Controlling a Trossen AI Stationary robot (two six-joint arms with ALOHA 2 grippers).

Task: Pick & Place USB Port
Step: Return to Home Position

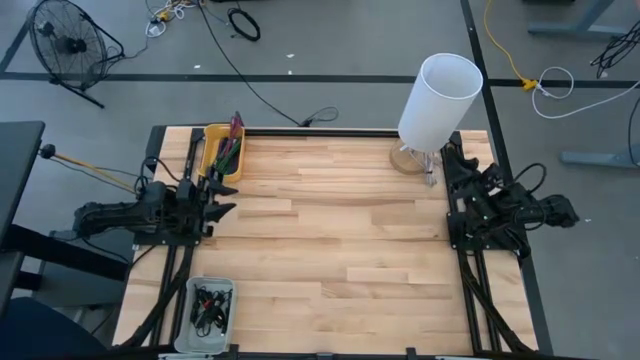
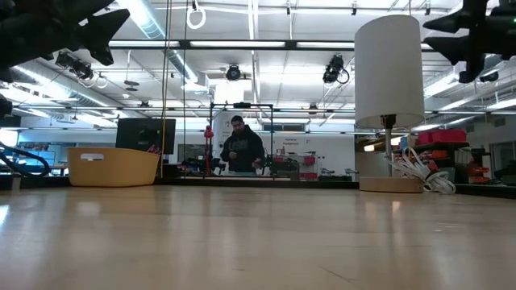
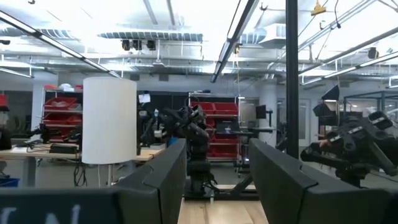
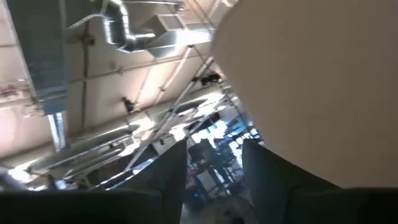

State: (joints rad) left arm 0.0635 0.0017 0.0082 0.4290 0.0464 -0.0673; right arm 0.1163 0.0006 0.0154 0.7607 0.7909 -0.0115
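Holds nothing: left gripper [image 1: 225,198] gaping just beside the yellow bin [image 1: 208,140], right gripper [image 1: 447,157] gaping by the lamp [image 1: 440,90], farther off.

1. The floor [image 1: 330,40] is smooth grey, crossed by dark tape lines.
2. A black standing fan [image 1: 62,42] sits on the floor beyond the table's far left corner.
3. Loose cables lie on the floor: a black coil [image 1: 231,20], a yellow lead [image 1: 524,81] and a white loop [image 1: 542,90].
4. The table [image 1: 340,250] has a pale wood-plank top in a black frame.
5. A lamp with a white cylindrical shade [image 1: 440,95] stands on a round wooden base at the table's far right corner.
6. The ceiling is open, with long strip lights [image 2: 151,18] and silver ducts [image 4: 124,28].
7. Shelves of red bins [image 3: 59,106] line the far side of the room.
8. A person [image 2: 241,147] in dark clothing stands well behind the table, near a dark monitor [image 2: 145,135].
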